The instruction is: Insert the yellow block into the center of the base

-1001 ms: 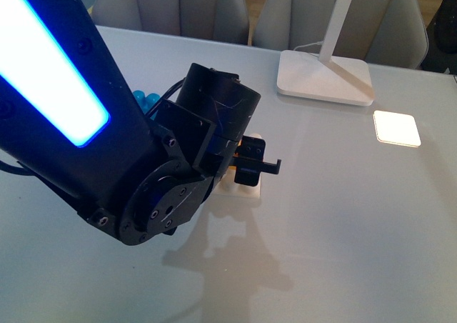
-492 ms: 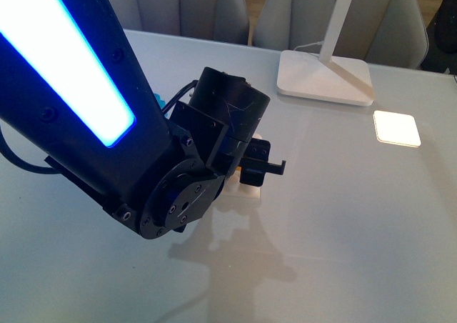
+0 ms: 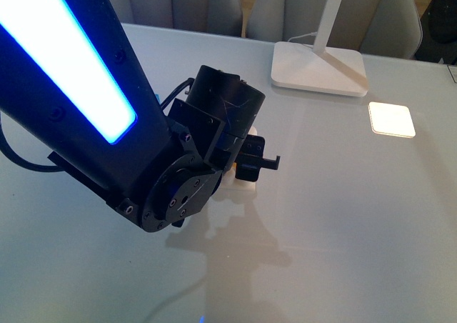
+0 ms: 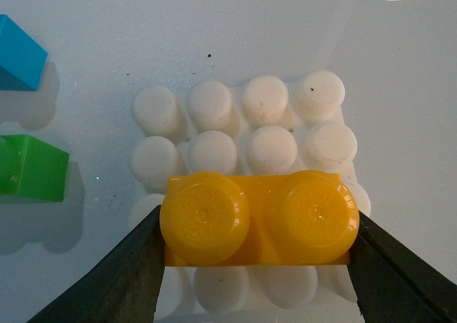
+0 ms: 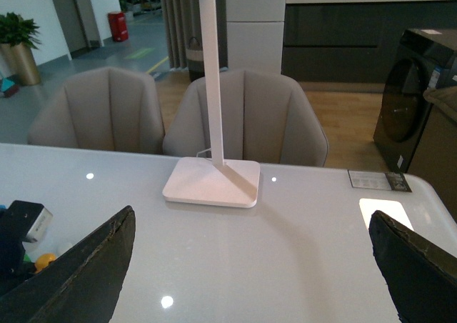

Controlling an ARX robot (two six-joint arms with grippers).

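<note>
In the left wrist view my left gripper [image 4: 258, 226] is shut on the yellow block [image 4: 258, 218], one black finger on each short end. The block has two round studs and sits level over the white studded base [image 4: 214, 105]. It covers the third row of studs and is centred across the base's width. I cannot tell if it touches the studs. In the front view the left gripper [image 3: 251, 162] sits over the base [image 3: 244, 188] and hides most of the block. My right gripper [image 5: 250, 266] is open and empty above bare table, away from the base.
A green brick [image 4: 32, 167] and a blue brick [image 4: 18, 51] lie beside the base. The white lamp foot [image 3: 318, 69] stands at the back of the table. A glowing square patch [image 3: 391, 119] lies to its right. Chairs stand behind the table.
The left arm has barely moved and the gripper is still over the base. The orange of the block still shows a little in the front view.
</note>
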